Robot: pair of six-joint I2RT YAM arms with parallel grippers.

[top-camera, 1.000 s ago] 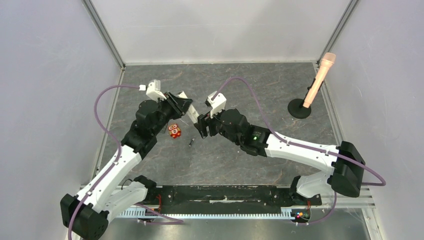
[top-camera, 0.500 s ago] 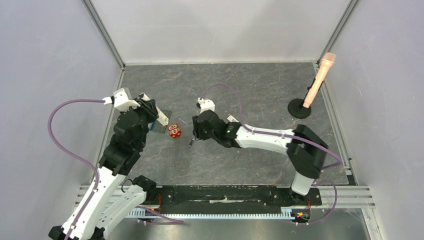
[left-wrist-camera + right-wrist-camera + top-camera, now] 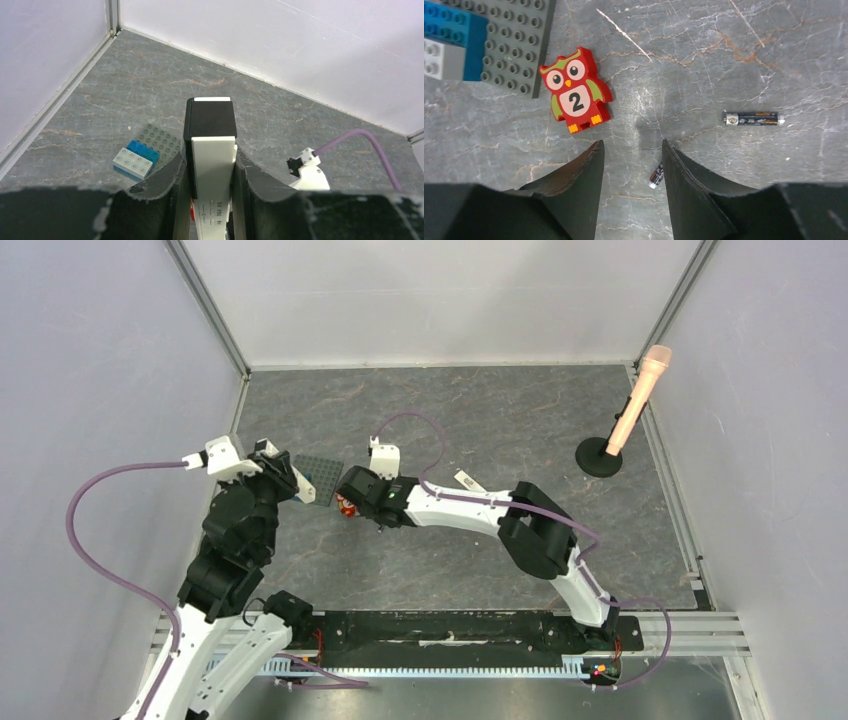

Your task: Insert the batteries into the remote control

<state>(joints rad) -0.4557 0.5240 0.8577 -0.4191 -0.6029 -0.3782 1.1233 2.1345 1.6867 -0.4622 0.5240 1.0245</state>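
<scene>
Remote control (image 3: 212,150) is in your left gripper (image 3: 210,167), at the left of the table (image 3: 560,420). The two fingers (image 3: 167,175) press against its long sides, so the jaws are clamped on it. In the left wrist view you see it as a white bar pointing away from the camera, black section at the far end, held up off the table. Below it and to the left in that view lies the grey studded plate (image 3: 162,145), flat on the table, with a blue brick (image 3: 142,149) and a white brick (image 3: 132,162) on one corner. From overhead, the plate sits between your two grippers, near both.

Move right and you find your right gripper (image 3: 631,145) pointing down at the table, jaws apart, with bare stone showing between the fingers. The red owl toy (image 3: 575,91), marked with a 2, lies flat just beyond one fingertip and just beside the plate's corner, touching neither finger. One battery (image 3: 655,176) lies in the gap, one end showing and the rest hidden behind a finger; you cannot tell whether it touches that finger. The second battery (image 3: 754,118) lies flat further right, clear of the gripper.

Further right in the overhead view, a small white strip (image 3: 467,481) lies beside the right arm (image 3: 480,505). The pink microphone (image 3: 640,390) stands on its black base (image 3: 600,456) at the far right of the table.
</scene>
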